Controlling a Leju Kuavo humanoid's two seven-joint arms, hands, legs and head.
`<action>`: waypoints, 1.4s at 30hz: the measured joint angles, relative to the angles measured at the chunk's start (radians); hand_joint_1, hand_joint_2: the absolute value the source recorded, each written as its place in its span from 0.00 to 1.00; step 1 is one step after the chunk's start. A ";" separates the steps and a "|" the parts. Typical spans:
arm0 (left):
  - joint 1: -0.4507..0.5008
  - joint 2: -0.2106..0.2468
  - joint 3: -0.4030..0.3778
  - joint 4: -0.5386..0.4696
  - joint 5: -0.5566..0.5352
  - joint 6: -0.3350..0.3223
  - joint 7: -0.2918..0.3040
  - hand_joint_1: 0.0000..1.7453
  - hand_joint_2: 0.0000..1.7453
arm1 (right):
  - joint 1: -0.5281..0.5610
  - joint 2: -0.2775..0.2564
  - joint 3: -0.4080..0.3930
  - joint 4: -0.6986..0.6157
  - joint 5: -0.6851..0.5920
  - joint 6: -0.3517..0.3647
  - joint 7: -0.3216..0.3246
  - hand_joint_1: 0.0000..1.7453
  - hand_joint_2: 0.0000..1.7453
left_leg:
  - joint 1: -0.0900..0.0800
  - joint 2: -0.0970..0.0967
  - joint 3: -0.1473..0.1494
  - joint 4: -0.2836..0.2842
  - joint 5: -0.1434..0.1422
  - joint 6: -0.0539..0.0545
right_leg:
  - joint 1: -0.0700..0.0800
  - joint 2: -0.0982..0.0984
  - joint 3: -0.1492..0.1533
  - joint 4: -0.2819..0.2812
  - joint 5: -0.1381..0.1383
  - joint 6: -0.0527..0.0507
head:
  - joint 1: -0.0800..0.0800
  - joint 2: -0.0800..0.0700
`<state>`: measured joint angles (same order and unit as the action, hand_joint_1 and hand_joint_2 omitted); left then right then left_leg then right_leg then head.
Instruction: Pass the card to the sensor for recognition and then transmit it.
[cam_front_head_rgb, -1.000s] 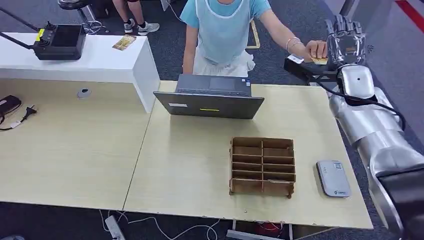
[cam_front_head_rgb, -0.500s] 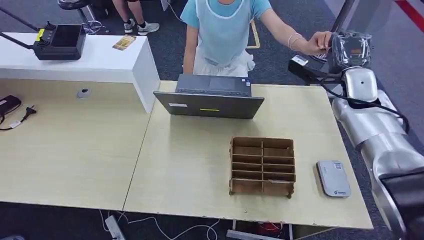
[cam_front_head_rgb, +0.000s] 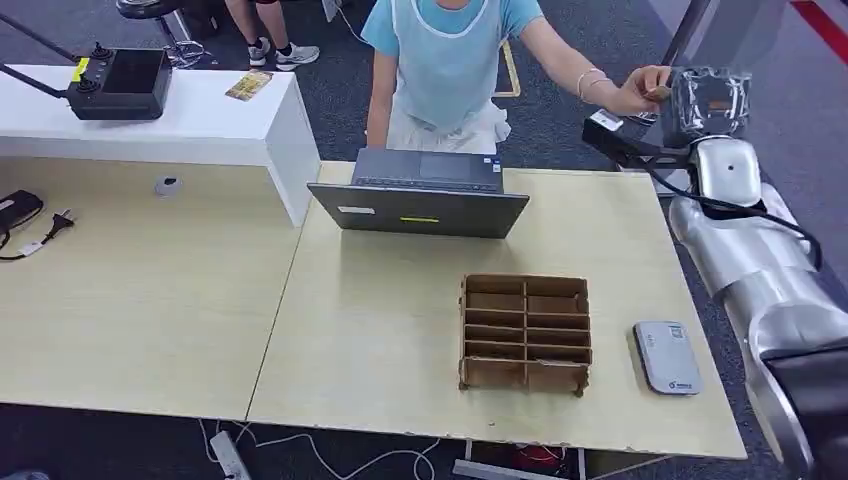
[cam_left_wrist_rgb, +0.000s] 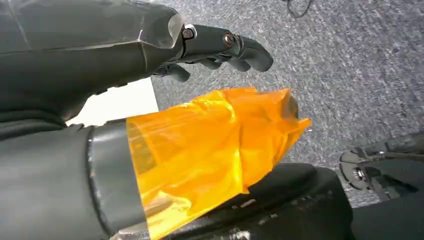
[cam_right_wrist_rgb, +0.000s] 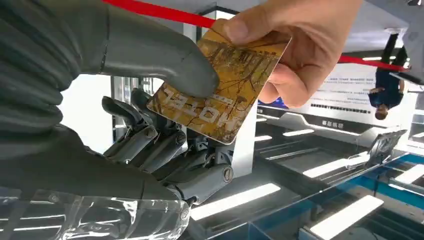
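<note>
Pinching glossy rectangular card (cam_right_wrist_rgb: 220, 97): ribbed grey right hand (cam_right_wrist_rgb: 150, 130)

Head view evenly lit from overhead, soft short shadows under the laptop (cam_front_head_rgb: 420, 195) and divider box (cam_front_head_rgb: 525, 332), focus sharp. Right wrist view backlit by bright ceiling strips, background soft. Left wrist view: glare on the orange film (cam_left_wrist_rgb: 210, 150), close parts blurred

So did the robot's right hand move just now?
Yes. The right hand shifted slightly to the right, turning toward the person's hand.
</note>
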<state>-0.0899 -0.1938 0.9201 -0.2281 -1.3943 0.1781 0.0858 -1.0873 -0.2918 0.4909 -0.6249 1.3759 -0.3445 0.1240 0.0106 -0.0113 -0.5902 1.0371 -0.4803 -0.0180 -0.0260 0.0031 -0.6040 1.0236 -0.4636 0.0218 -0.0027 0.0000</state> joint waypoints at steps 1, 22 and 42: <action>0.002 0.001 0.000 0.000 0.000 0.000 0.001 0.00 0.00 | 0.007 -0.002 -0.008 -0.005 -0.003 -0.013 0.003 1.00 1.00 | 0.000 0.000 0.000 0.000 0.000 0.000 | 0.000 0.000 0.000 0.000 0.000 0.000 | 0.000 0.000; 0.012 0.008 0.001 0.000 0.033 0.010 -0.016 0.00 0.00 | 0.162 0.056 -0.343 -0.289 -0.684 0.202 -0.147 1.00 1.00 | 0.000 0.000 0.000 0.000 0.000 0.000 | 0.000 0.000 0.000 0.000 0.000 0.000 | 0.000 0.000; 0.014 0.019 0.003 0.000 0.043 0.017 -0.026 0.00 0.00 | 0.167 0.014 -0.495 -0.260 -1.341 0.668 -0.149 1.00 1.00 | 0.000 0.000 0.000 0.000 0.000 0.000 | 0.000 -0.001 0.000 0.000 0.000 0.000 | 0.000 0.000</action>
<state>-0.0761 -0.1744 0.9232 -0.2281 -1.3515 0.1950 0.0599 -0.9205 -0.2780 -0.0042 -0.8850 0.0349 0.3234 -0.0252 0.0105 -0.0115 -0.5906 1.0371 -0.4808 -0.0178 -0.0261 0.0026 -0.6040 1.0232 -0.4637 0.0219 -0.0027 0.0000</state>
